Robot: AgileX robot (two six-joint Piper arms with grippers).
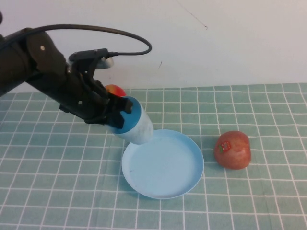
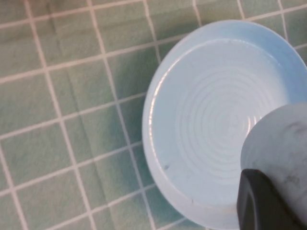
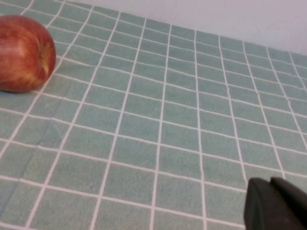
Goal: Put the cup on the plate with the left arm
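My left gripper (image 1: 117,112) is shut on the rim of the light blue cup (image 1: 135,125). The cup hangs tilted, its open mouth toward the gripper and its base over the plate's left rim. In the left wrist view the cup (image 2: 283,139) shows beside one black finger (image 2: 261,201). The round light blue plate (image 1: 163,165) lies on the green checked cloth just below and right of the cup; its ringed inside (image 2: 211,120) is bare. My right gripper (image 3: 278,206) shows only in the right wrist view, low over the cloth, its fingers together and holding nothing.
A red apple (image 1: 232,149) with a sticker lies on the cloth to the right of the plate, also seen in the right wrist view as the apple (image 3: 24,52). A red and yellow fruit (image 1: 115,89) peeks out behind the left gripper. A white wall stands behind the table.
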